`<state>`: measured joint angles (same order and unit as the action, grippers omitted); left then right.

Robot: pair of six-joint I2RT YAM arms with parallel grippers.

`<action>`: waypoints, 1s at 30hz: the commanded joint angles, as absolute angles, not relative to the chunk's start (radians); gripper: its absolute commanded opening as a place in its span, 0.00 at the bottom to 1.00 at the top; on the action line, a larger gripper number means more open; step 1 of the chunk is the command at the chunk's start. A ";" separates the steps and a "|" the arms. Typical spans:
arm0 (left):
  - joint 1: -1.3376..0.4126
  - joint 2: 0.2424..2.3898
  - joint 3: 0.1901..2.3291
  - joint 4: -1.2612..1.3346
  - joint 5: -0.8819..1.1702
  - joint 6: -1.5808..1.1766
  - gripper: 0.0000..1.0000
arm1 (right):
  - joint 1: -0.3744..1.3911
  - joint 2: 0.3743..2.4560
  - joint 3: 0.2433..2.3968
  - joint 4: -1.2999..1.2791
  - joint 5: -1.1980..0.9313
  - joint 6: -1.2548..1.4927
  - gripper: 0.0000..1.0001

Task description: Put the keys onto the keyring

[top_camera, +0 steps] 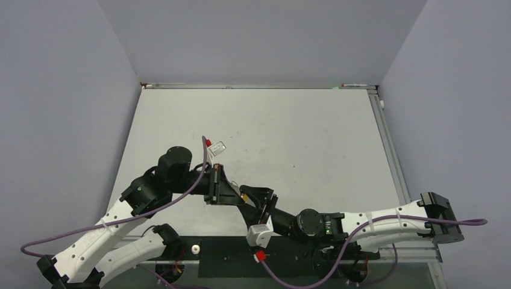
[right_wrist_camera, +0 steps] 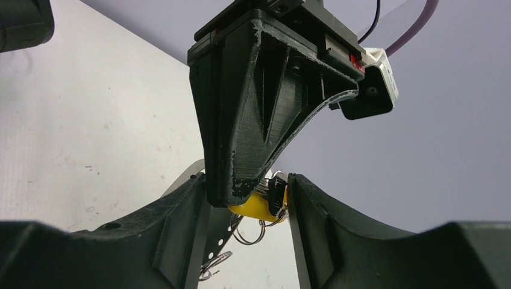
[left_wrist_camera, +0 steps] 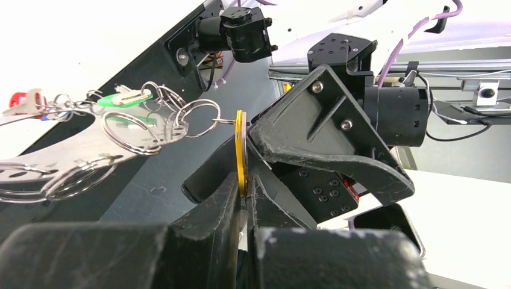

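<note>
Lavender-grey walls [top_camera: 253, 36] close round a pale tabletop [top_camera: 313, 132], and both my arms reach in over its near middle, where they meet.

My left hand [left_wrist_camera: 244, 192] is pinched tight on a yellow-orange tag [left_wrist_camera: 240, 150]. The disc stands on edge between my two fingers [left_wrist_camera: 220, 223], and most of it sticks up above them. From the top of the tag a chain of silver rings [left_wrist_camera: 163, 99] runs off to the left. A green tag [left_wrist_camera: 123, 99] lies along it, with a bit of key metal at its far end. Further out are a red tag [left_wrist_camera: 19, 100] and a pale key [left_wrist_camera: 33, 99] against it, with a speck of blue just below. The keys are therefore strung out to the left of my left hand. I cannot tell whether they hang free or rest on the surface under them.

Low at the left edge sits another silver loop [left_wrist_camera: 84, 174] beside a flat silver piece that the frame cuts off. I cannot tell whether that loop is the keyring.

My right hand [right_wrist_camera: 247, 180] comes in from the other side with its fingers [right_wrist_camera: 181, 241] parted. Between them sit the tip of my left hand's finger and the lower edge of the yellow-orange tag [right_wrist_camera: 250, 206], and thin wire loops dangle just under the tag. One of the right hand's fingers lies against something dark beside the tag. I cannot tell whether that hand actually grips anything.

From above, the two hands hide most of the tag and the keys beneath them.
</note>
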<state>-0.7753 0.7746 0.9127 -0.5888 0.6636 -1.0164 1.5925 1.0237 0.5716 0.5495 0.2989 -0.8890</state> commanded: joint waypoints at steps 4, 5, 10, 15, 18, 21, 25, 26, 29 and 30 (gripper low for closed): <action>-0.774 0.769 0.926 -0.505 0.742 -1.061 0.00 | 1.603 1.066 0.568 0.622 0.370 -0.955 0.36; -0.774 0.771 0.926 -0.506 0.748 -1.063 0.00 | 1.603 1.068 0.568 0.625 0.371 -0.958 0.33; -0.775 0.766 0.928 -0.497 0.761 -1.078 0.00 | 1.606 1.077 0.569 0.631 0.394 -0.979 0.30; -0.774 0.759 0.924 -0.498 0.769 -1.091 0.00 | 1.606 1.083 0.565 0.640 0.400 -0.994 0.31; -0.774 0.758 0.919 -0.485 0.780 -1.109 0.00 | 1.605 1.090 0.566 0.640 0.411 -1.007 0.31; -0.775 0.754 0.916 -0.474 0.786 -1.123 0.00 | 1.604 1.102 0.568 0.641 0.431 -1.027 0.32; -0.775 0.749 0.913 -0.459 0.790 -1.138 0.00 | 1.605 1.123 0.571 0.655 0.450 -1.055 0.32; -0.774 0.747 0.912 -0.459 0.790 -1.141 0.00 | 1.605 1.130 0.572 0.660 0.457 -1.061 0.33; -0.774 0.744 0.905 -0.453 0.792 -1.148 0.00 | 1.603 1.143 0.574 0.670 0.466 -1.079 0.34; -0.774 0.743 0.903 -0.449 0.794 -1.151 0.00 | 1.602 1.148 0.574 0.675 0.468 -1.083 0.36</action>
<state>-0.7528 0.7689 0.8902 -0.5789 0.6621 -1.1412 1.6123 1.1130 0.5716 0.6369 0.4202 -1.0721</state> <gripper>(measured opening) 0.019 0.338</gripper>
